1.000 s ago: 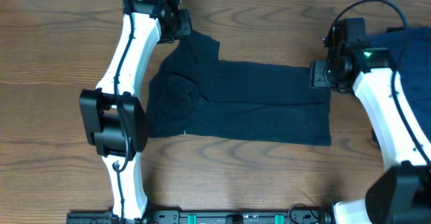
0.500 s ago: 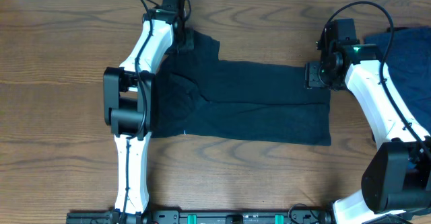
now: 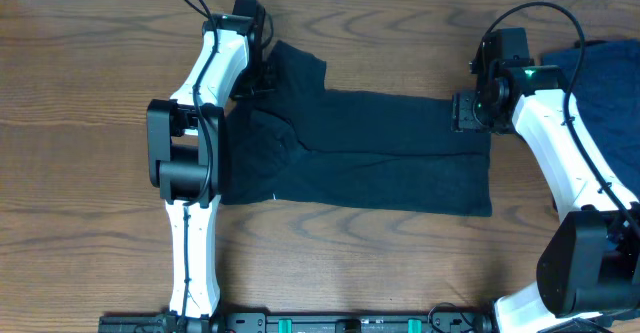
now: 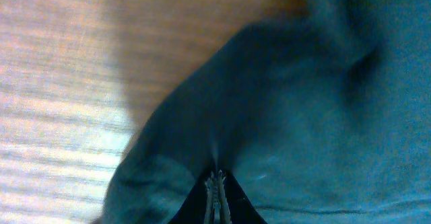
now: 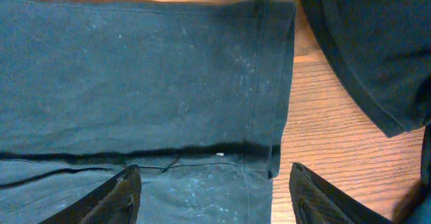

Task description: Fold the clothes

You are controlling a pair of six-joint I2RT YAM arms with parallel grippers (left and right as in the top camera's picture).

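On the left gripper [image 4: 215, 183] the jaws are pressed together, holding nothing, over the T-shirt [image 4: 303, 116]. From overhead, this gripper [image 3: 264, 75] sits at the T-shirt's far left sleeve, where the fabric bunches against the arm.

On the right gripper [image 5: 215, 197] the jaws stand well apart and hold nothing. They hang over the T-shirt's [image 5: 135, 83] hem corner, one finger above the cloth and the other above bare wood just past the hem edge. A fold line runs across the fabric between them, and a tiny white fleck [image 5: 220, 154] lies on it, too small to read as a label. From overhead, this gripper [image 3: 462, 111] is at the T-shirt's far right corner.

The T-shirt [image 3: 380, 153] lies spread flat on the wooden desk [image 3: 80, 123], very dark, sleeves and collar toward its left end, hem at its right end. A small white dot [image 3: 275, 197] shows at its near left edge, and no writing can be made out on it.

A second garment [image 3: 610, 83] of bluer fabric lies to the right of the T-shirt, apart from its hem, with wood showing between them in the right wrist view [image 5: 377, 49].
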